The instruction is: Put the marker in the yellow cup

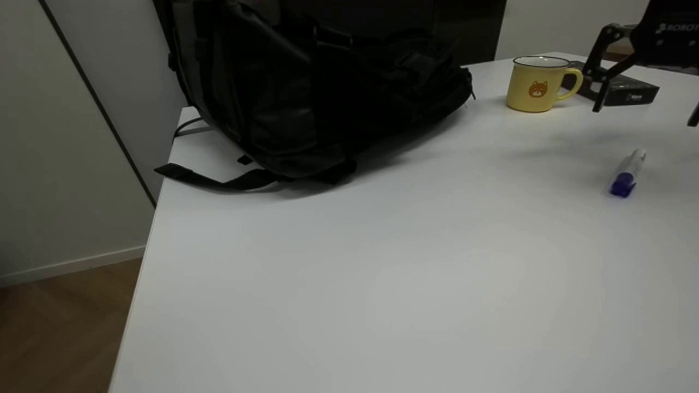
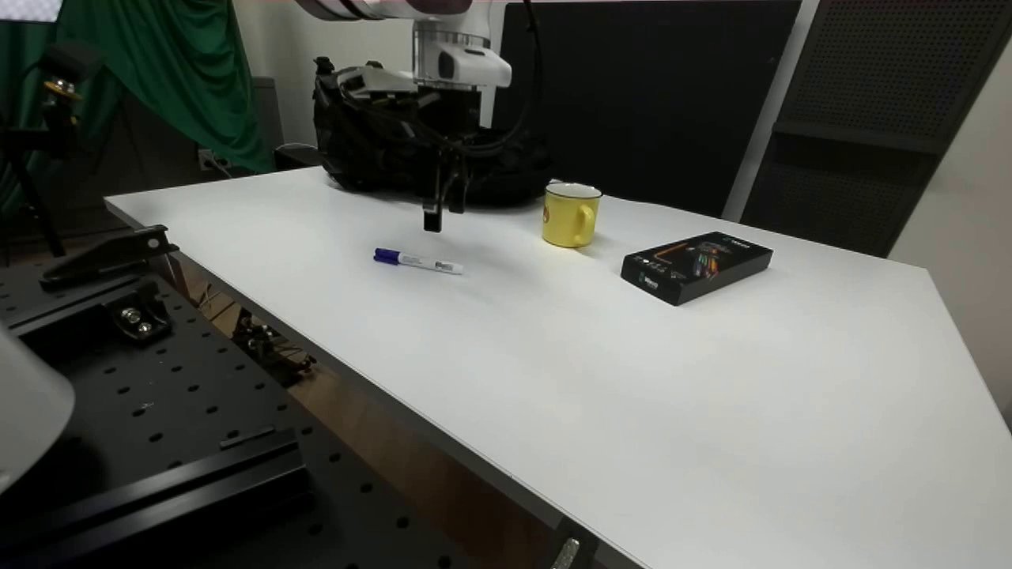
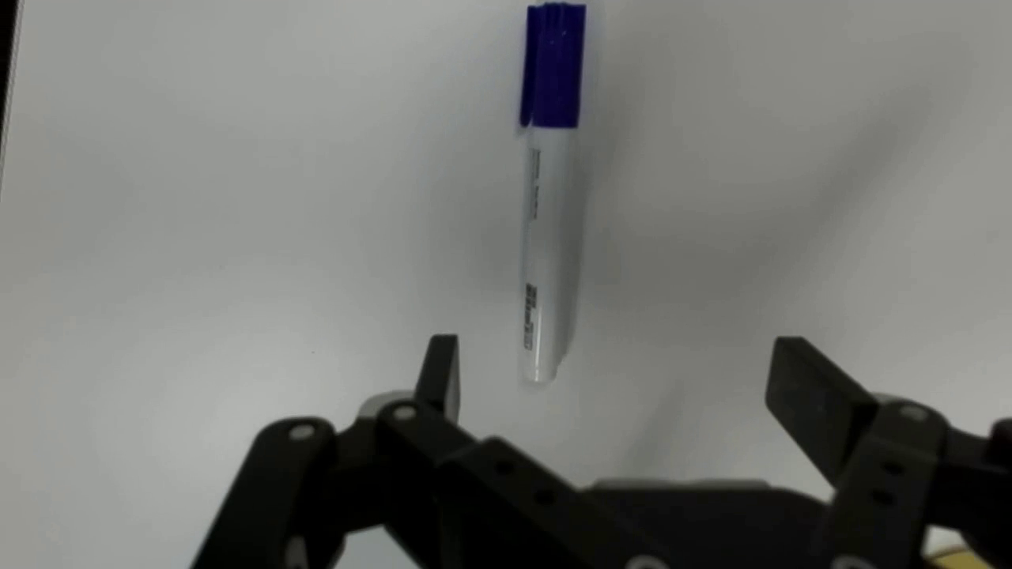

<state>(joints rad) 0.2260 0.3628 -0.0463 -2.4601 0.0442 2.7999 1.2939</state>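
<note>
A: Risks?
B: The gripper hangs with 2 fingers spread; the marker lies flat on the table, its tail off-centre between them in the wrist view. Uneven closing could roll it.
A: Afterwards?
B: Pinched by its tail, it might swivel and hit the cup.
A: The room?
B: Bag on the white table, curtain beyond.
</note>
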